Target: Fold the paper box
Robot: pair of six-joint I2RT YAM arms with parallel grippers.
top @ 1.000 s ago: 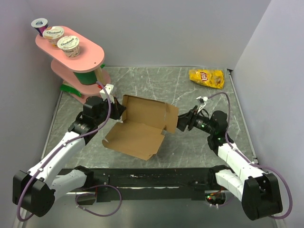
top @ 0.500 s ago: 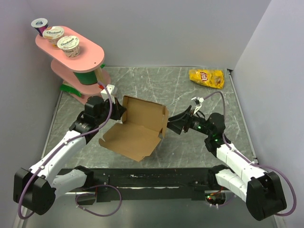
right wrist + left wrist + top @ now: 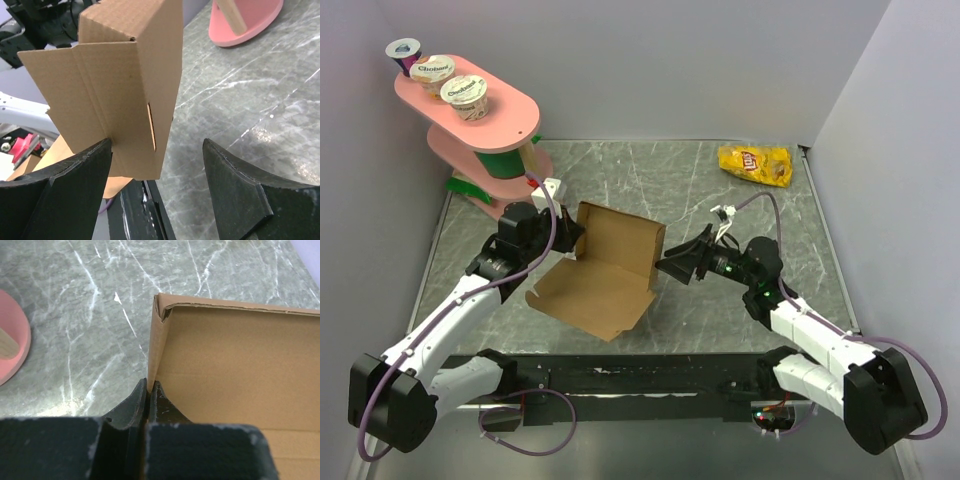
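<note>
Half-folded, the brown corrugated paper box (image 3: 605, 270) is held up left of centre above the marble-patterned worktop (image 3: 720, 200), between the two arms. The left end effector (image 3: 149, 386) is pinched tight on the box's left wall. The right end effector (image 3: 157, 150), spread wide, straddles its right corner without clamping. A yellow chip bag (image 3: 755, 164) lies at the far right corner

Left arm (image 3: 442, 318) bent inward, left tool (image 3: 149, 387) pinched tight; right arm (image 3: 810, 332) likewise, right tool (image 3: 157, 145) spread wide.
</note>
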